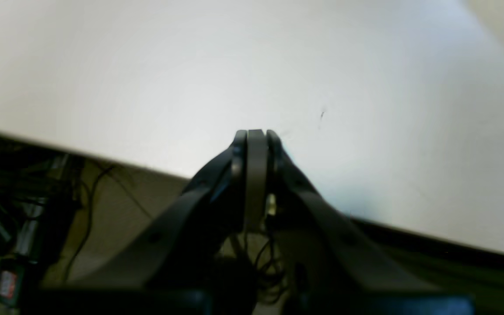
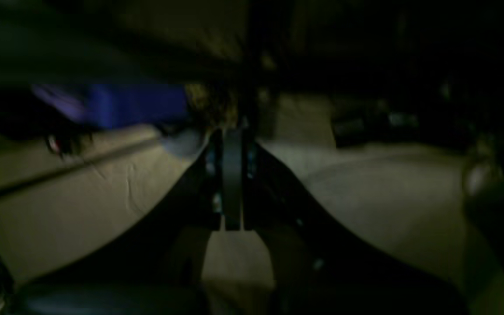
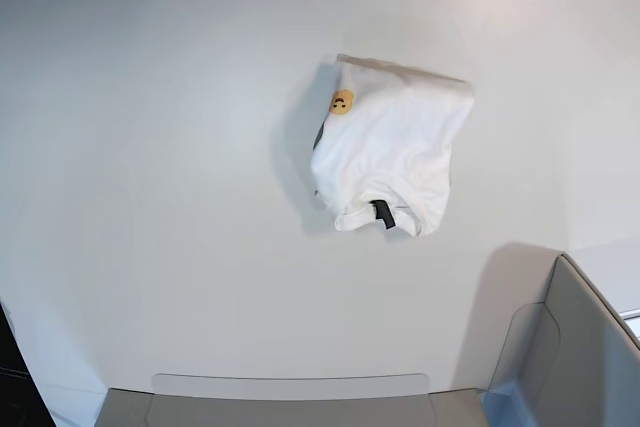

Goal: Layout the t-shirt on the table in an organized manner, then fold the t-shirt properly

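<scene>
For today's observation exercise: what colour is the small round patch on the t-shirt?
Yellow-orange patch on the white t-shirt; clearest in the base view.

The right wrist view is dark and blurred; a blue shape (image 2: 116, 105) there cannot be identified. The t-shirt (image 3: 390, 152) lies bunched, its print mostly hidden in folds.

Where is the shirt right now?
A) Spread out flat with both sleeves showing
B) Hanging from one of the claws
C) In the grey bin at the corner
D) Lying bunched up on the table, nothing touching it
D: the shirt lies crumpled on the table, with no gripper near it.
</scene>
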`<action>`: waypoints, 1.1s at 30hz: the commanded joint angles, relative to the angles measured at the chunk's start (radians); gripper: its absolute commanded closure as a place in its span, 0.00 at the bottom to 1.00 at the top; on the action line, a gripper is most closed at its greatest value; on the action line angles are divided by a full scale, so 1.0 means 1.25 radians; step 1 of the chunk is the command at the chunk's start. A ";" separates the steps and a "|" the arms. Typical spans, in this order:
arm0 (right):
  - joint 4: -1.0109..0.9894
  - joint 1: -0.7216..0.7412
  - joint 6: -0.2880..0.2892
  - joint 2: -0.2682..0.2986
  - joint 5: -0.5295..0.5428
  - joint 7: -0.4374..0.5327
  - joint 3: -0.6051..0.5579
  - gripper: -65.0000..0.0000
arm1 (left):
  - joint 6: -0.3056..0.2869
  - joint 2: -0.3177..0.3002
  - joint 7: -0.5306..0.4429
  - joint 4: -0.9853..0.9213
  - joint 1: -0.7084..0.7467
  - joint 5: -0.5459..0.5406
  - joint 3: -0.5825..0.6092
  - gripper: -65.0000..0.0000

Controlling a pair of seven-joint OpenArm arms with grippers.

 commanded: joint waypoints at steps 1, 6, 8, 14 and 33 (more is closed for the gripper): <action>-0.011 -0.016 0.012 -0.002 0.006 0.023 0.001 1.00 | 0.015 0.015 0.145 -0.054 0.030 0.096 0.001 1.00; -0.119 -0.015 0.013 0.001 0.002 0.119 0.001 1.00 | 0.015 0.014 0.086 -0.176 0.025 0.098 -0.039 1.00; -0.160 -0.004 0.013 0.014 0.002 0.140 -0.003 1.00 | 0.015 0.012 0.073 -0.220 0.025 0.098 -0.055 1.00; -0.256 0.044 0.015 0.024 -0.005 0.149 -0.003 1.00 | 0.015 0.010 0.025 -0.306 0.017 0.098 -0.104 1.00; -0.890 0.455 0.017 0.055 -0.280 0.278 0.001 1.00 | 0.015 -0.136 -0.119 -0.937 -0.331 0.342 -0.106 1.00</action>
